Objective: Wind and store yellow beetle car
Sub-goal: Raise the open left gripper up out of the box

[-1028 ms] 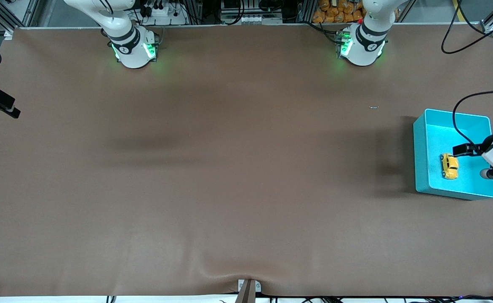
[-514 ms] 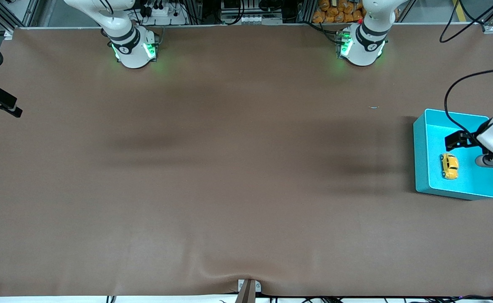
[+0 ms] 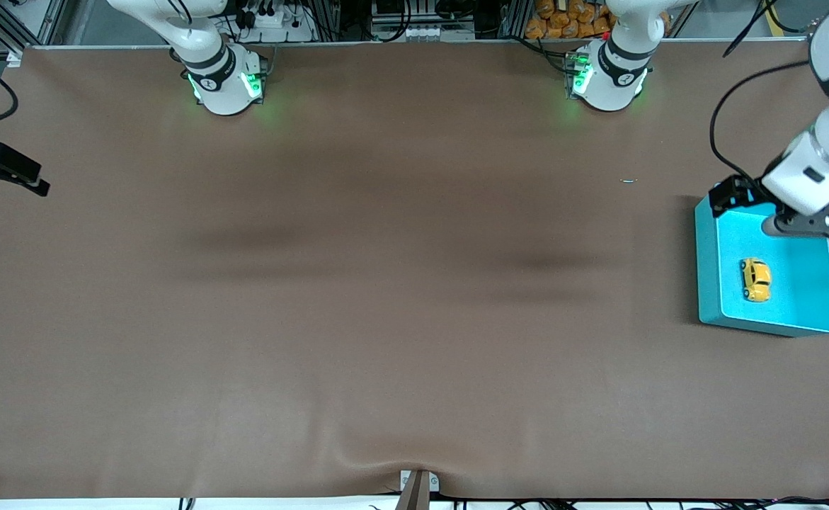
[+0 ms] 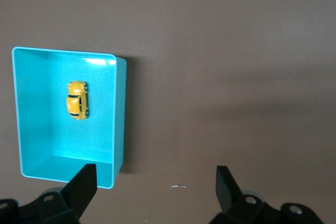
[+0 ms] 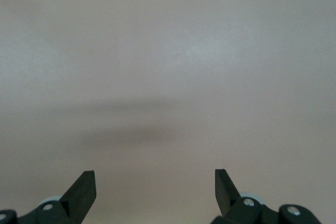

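Yellow beetle car (image 3: 756, 279): lay on its wheels on the floor of the teal bin (image 3: 706, 269), clear of all four walls, its long axis running roughly from the robots' edge of the counter toward the camera's edge. The left wrist view showed it whole, roof up (image 4: 77, 99).

Teal bin: sat on the counter (image 3: 386, 283) at the left arm's end, open at the top, with nothing but the car in it.

Left end effector (image 3: 729, 196): hung in the air over the bin's corner nearest the robots' edge, fingers spread wide, nothing between them. In its own wrist view the two dark fingertips (image 4: 83, 182) stood well apart above bare counter and the bin's rim.

Right end effector (image 3: 3, 177): waited at the right arm's end of the counter, open wide and empty; its wrist view showed only brown surface between the fingertips (image 5: 81, 187).

Task state: the car looked stored already; whether it had been wound could not be told.

Handling: probably light and rigid, a small hard shell with a smooth, rounded, likely slippery roof. It would roll on its wheels if nudged along its length.

Where to grip: across the body, one finger on each flank between the wheel arches, low enough that the curved roof did not squeeze it out. A gentle squeeze should do.
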Available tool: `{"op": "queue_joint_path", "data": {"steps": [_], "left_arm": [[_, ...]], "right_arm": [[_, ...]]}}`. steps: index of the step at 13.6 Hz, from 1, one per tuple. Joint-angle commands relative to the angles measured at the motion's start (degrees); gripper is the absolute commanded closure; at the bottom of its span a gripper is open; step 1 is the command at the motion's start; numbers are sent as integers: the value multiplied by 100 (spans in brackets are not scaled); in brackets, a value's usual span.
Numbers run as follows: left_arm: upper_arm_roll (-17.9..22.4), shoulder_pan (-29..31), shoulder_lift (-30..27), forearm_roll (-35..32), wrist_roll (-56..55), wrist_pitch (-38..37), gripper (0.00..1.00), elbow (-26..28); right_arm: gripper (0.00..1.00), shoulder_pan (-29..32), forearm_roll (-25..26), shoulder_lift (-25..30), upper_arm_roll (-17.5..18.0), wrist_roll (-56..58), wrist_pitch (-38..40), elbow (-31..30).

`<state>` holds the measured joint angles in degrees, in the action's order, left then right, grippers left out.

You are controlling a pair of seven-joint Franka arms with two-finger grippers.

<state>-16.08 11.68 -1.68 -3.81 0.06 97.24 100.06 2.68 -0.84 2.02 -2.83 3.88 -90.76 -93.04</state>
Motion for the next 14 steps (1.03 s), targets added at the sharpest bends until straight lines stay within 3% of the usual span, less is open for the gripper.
{"op": "queue_joint_path", "data": {"steps": [1,2,4,9,14], "left_arm": [[753,-874,-454,258,-67,-415,0,75],[938,-1139,-543,258,-198,-512,0,67],[932,-1238,-544,354,-541,-609,0,-143],[1089,-1563,-430,373,-261,-1391,0,-715],[1143,-1669,-341,434,-85,-1409,0,-803]], "right_arm": [[0,-83,119,53,19,-19,50,-73],[0,-118,119,53,19,-19,59,-73],[0,-189,119,70,19,-19,137,-65],[0,-267,110,79,19,-19,173,-56],[0,-277,119,79,19,-19,243,-12]]}}
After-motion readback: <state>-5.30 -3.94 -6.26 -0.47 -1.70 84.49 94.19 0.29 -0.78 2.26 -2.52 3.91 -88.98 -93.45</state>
